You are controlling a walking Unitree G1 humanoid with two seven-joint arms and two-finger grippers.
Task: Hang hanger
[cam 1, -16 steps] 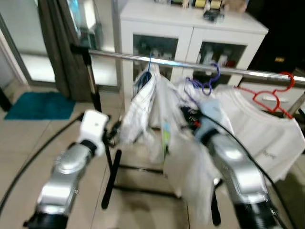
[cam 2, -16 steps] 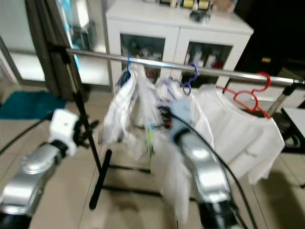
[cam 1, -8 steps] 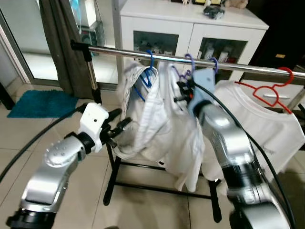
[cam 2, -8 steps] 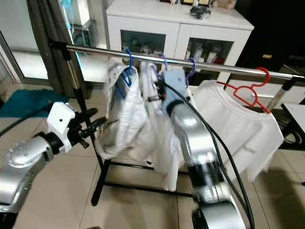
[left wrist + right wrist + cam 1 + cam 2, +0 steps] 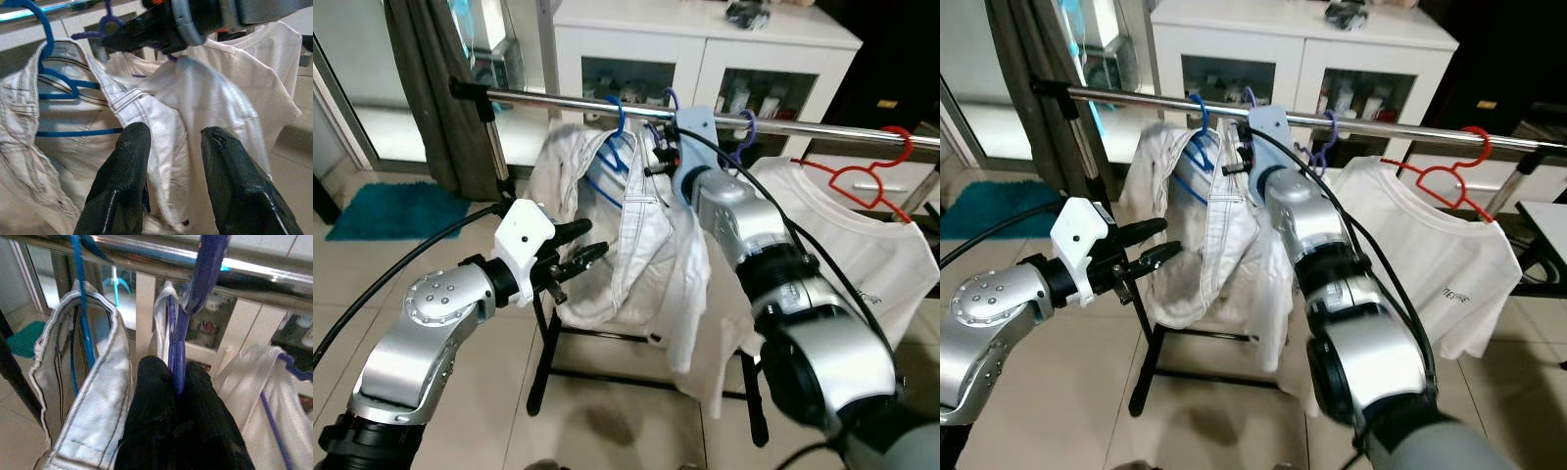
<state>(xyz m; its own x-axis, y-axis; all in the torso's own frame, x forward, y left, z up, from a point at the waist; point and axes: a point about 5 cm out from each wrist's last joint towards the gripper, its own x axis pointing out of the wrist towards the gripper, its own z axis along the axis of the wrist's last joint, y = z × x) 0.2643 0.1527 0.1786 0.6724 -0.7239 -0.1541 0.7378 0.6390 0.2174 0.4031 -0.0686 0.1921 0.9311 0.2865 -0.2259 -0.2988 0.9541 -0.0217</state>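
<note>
Before a white cabinet [image 5: 705,49], the right pincer [image 5: 177,382] clamps a purple hanger [image 5: 188,308] hooked on the rail [image 5: 558,101]; left pincer [image 5: 576,257] apart.

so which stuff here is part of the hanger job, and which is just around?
In the job:
purple hanger, pinched by right gripper
metal rail
white garment on it
left gripper, open, by the blue-hanger trousers

Just around:
red hanger
white T-shirt
white cabinet
teal mat
</note>
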